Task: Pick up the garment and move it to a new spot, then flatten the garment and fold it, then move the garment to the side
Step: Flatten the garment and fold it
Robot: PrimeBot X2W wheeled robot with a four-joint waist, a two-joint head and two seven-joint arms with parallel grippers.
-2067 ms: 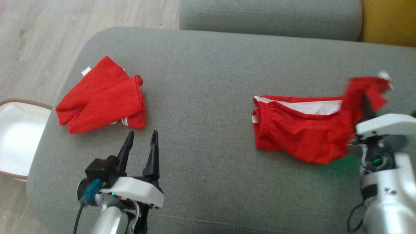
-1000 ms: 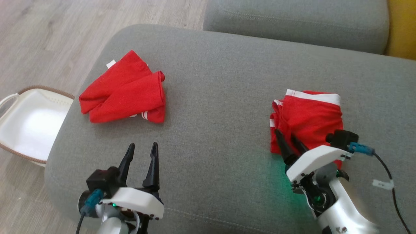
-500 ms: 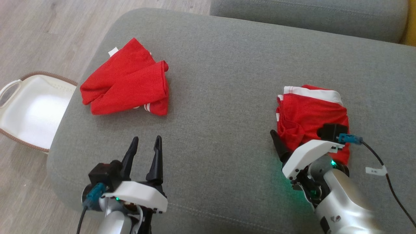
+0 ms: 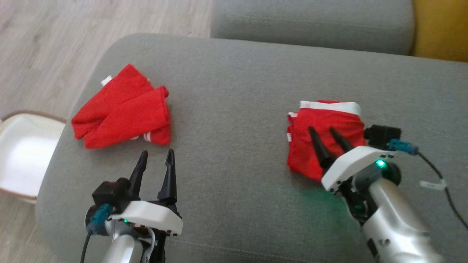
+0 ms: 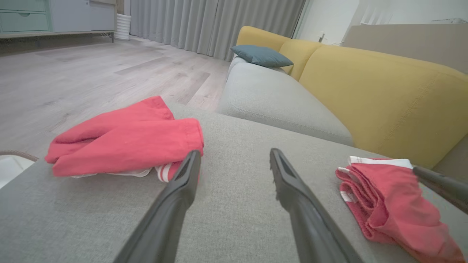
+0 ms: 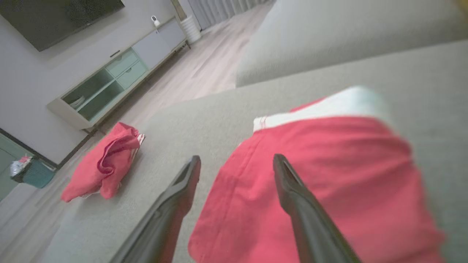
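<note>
One big grey sofa seat (image 4: pixel 234 109) holds two red clothes. A white basket (image 4: pixel 22 153) sits on the floor by its left end. The folded red shorts (image 4: pixel 329 118), with a white band, lie on the right side. Another red bundle (image 4: pixel 124 113) lies well apart on the left. The right gripper (image 4: pixel 321 129) is over the shorts, wide open, holding nothing. The left gripper (image 4: pixel 157 151) is wide open and empty, near the bundle.

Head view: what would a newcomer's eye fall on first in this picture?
Two bright red garments on the gray cushion: a loose garment at the left, a folded garment with a white band at the right. The open right gripper is over the folded one; the open left gripper points at the loose one.
</note>
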